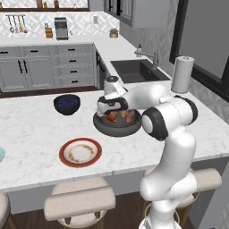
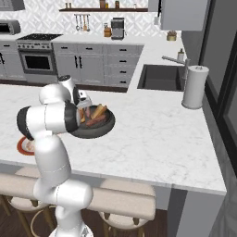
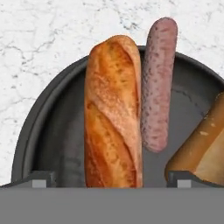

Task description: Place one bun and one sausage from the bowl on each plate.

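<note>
From the left base view, my hand (image 1: 117,112) sits low over the dark grey bowl (image 1: 117,127) on the white tabletop (image 1: 36,129). I can see buns and sausages inside the bowl. The red-rimmed plate (image 1: 80,152) lies near the bowl, toward me, and it has no food on it. A bit of the light blue plate (image 1: 1,154) peeks in at the left edge. A smaller dark blue bowl (image 1: 67,103) stands to the left of the grey one; I cannot tell what is in it.

From the right base view, the bowl (image 2: 99,129) holds buns and sausages, partly behind my arm. The red-rimmed plate (image 2: 21,146) shows just behind my arm.

In the hand view, my hand is spread wide and holds nothing. A long bun (image 3: 113,113) lies right between the fingertips (image 3: 43,179), with a sausage (image 3: 156,83) touching its side and poking over the bowl's rim (image 3: 26,135). Another bun (image 3: 201,148) is at the edge.

I think the trouble is this: the sausage is so close that I could pinch both at once, or knock it out.
</note>
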You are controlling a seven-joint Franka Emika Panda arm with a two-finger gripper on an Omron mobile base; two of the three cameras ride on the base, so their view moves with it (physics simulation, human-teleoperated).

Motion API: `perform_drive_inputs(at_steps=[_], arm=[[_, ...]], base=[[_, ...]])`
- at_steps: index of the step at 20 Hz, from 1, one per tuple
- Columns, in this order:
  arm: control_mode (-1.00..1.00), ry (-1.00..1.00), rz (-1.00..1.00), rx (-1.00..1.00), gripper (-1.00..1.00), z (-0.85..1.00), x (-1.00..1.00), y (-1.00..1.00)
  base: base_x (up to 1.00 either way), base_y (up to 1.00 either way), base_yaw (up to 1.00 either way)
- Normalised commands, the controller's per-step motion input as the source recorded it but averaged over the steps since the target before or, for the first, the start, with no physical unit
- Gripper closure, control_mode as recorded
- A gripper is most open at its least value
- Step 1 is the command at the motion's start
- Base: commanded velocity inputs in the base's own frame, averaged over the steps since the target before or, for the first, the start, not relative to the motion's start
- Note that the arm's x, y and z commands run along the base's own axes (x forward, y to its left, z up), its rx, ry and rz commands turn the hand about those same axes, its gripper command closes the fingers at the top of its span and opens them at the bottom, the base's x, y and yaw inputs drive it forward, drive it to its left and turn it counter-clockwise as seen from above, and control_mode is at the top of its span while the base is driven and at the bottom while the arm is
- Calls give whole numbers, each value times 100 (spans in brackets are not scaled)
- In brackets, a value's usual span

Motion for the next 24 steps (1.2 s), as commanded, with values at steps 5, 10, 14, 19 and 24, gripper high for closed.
perform_drive_inputs(at_steps=[5, 10, 14, 19, 24], arm=[[-100, 15, -7, 0, -100, -38, 52, 1], [-100, 16, -7, 0, -100, -38, 35, 5], [-100, 14, -8, 0, 100, -29, 10, 8], [-100, 0, -10, 0, 100, 0, -30, 0], [-100, -10, -8, 0, 100, 14, -81, 0]], base=[[0, 0, 0], [0, 0, 0], [0, 0, 0], [0, 0, 0], [0, 0, 0]])
